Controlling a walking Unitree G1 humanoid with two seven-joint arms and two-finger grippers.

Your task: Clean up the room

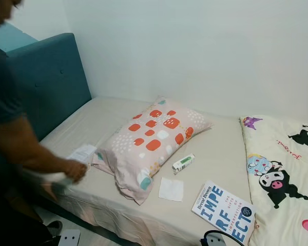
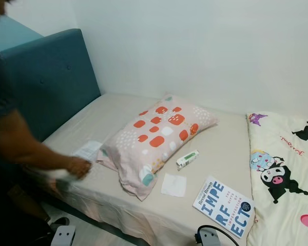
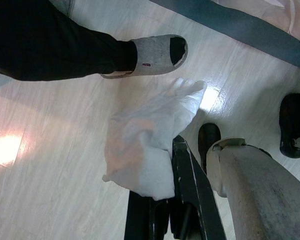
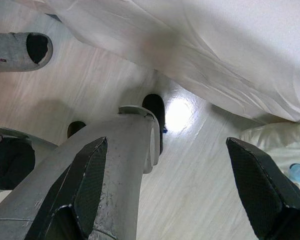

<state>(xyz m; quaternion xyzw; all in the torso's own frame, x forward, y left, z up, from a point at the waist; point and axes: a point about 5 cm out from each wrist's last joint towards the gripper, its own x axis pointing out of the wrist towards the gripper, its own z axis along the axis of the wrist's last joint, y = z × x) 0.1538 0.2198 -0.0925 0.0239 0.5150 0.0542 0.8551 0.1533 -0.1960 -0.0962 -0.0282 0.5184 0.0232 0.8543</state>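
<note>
Where the bed meets the blue headboard, a person's hand moves over the near edge, beside a paper. Next along: patterned pillow, small tube, white napkin, book, then cartoon blanket. Left claw: hangs low over the floor, pinched on a crumpled tissue, near a grey slipper. Right claw: fingers spread wide, holding nothing, above the floor beside the bed's draped sheet.
</note>
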